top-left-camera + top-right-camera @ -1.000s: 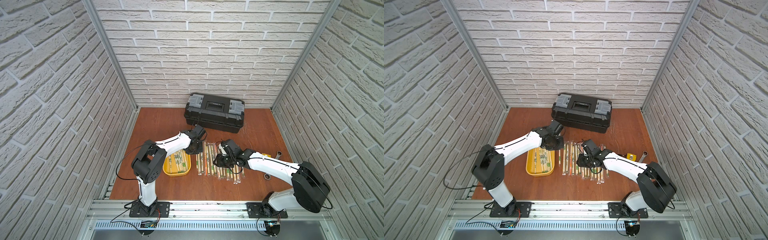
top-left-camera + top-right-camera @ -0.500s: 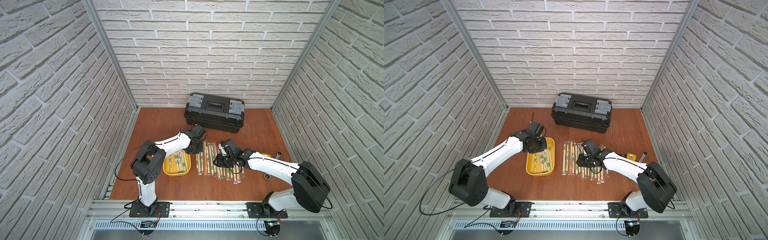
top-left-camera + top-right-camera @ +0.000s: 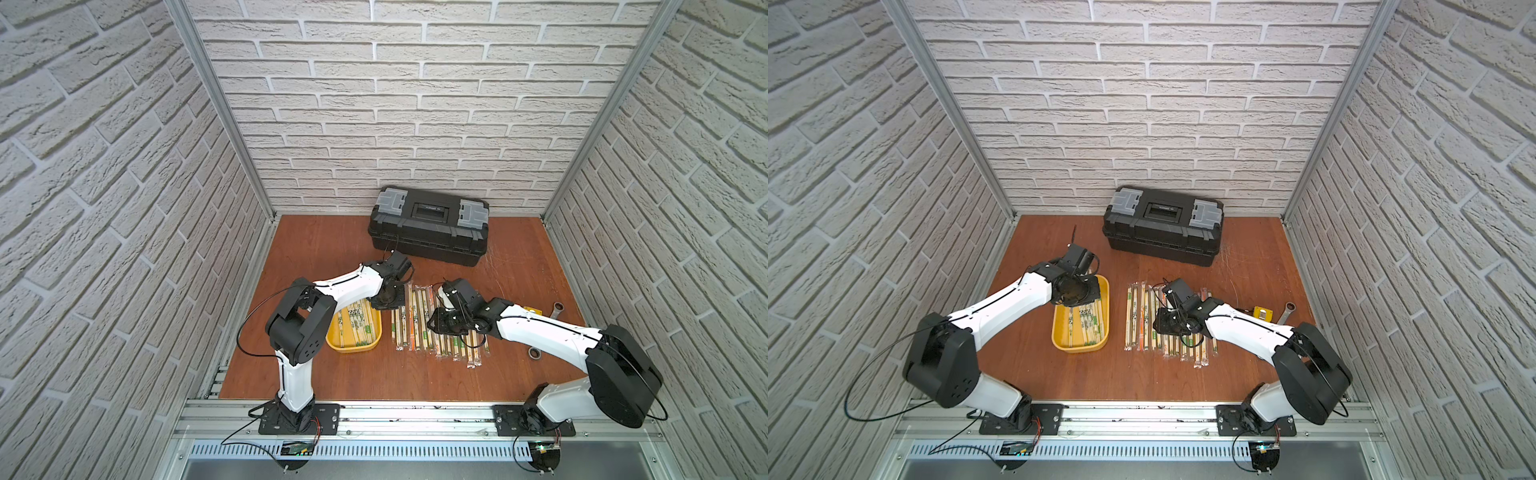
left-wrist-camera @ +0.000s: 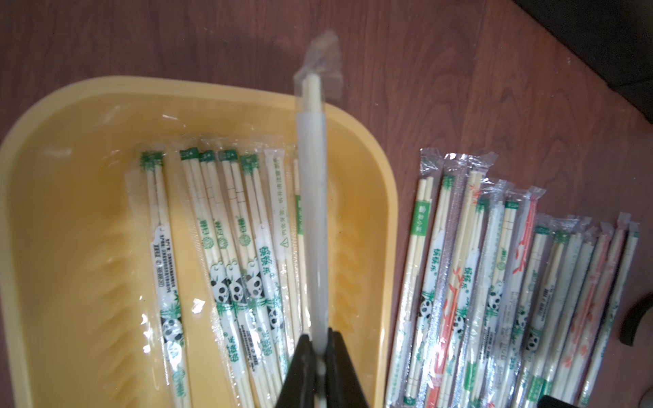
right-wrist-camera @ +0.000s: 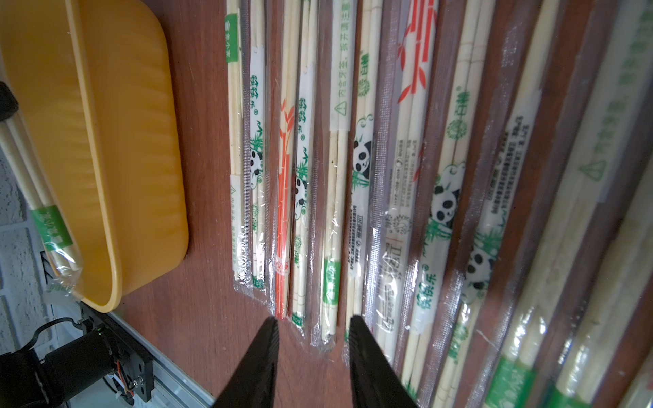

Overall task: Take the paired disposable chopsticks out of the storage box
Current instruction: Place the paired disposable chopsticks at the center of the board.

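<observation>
Chopsticks [image 4: 312, 212] pinched, left gripper [image 4: 318, 335] (over tray rim [image 4: 212, 90])

I read green "筷筷乐" on a panda-printed clear-sleeved bamboo chopstick pair [image 5: 427, 282]; a plainer sleeved pair [image 5: 341, 88] shows "内含牙签" beside a warning triangle.

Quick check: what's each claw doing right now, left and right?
Left claw: closed on one sleeved chopstick pair, above the yellow storage box.
Right claw: open, holding nothing, over the laid-out row of chopstick pairs.
</observation>
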Motion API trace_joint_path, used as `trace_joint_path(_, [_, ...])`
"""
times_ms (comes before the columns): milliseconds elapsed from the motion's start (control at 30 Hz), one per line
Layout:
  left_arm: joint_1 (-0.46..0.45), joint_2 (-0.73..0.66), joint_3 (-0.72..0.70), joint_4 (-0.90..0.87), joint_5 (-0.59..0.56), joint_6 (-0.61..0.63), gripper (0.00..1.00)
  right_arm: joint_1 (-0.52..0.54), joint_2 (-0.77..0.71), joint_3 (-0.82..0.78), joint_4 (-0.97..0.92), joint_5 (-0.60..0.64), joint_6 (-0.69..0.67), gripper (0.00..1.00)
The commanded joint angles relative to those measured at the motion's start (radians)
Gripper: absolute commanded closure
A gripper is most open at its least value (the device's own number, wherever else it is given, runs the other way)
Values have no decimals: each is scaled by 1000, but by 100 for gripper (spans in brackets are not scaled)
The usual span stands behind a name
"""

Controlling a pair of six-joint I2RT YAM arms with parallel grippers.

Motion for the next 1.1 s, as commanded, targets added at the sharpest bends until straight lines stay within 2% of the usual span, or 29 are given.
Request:
trace_joint_path(0, [-55,42,68,38,10,-8,100,7,-3,9,12,13,4,65])
trace_joint_path(267, [-161,236,182,38,4,-25,96,7,-18,10,-6,22,-8,65])
trace_joint_path(567, [-168,343,194,35,-8,-31,93,5,-50,-15,-9,31,-8,65])
trace_joint_path(700, [-168,351,182,45,0,-34,85,5,-46,-8,-18,32,-12,65])
trace_joint_path(867, [-169,349,187,47,13,-32,64,4,-38,3,-20,28,-16,64])
trace_joint_path(1067, [-169,281,209,38,28,-24,59,6,-29,28,-26,23,-17,65])
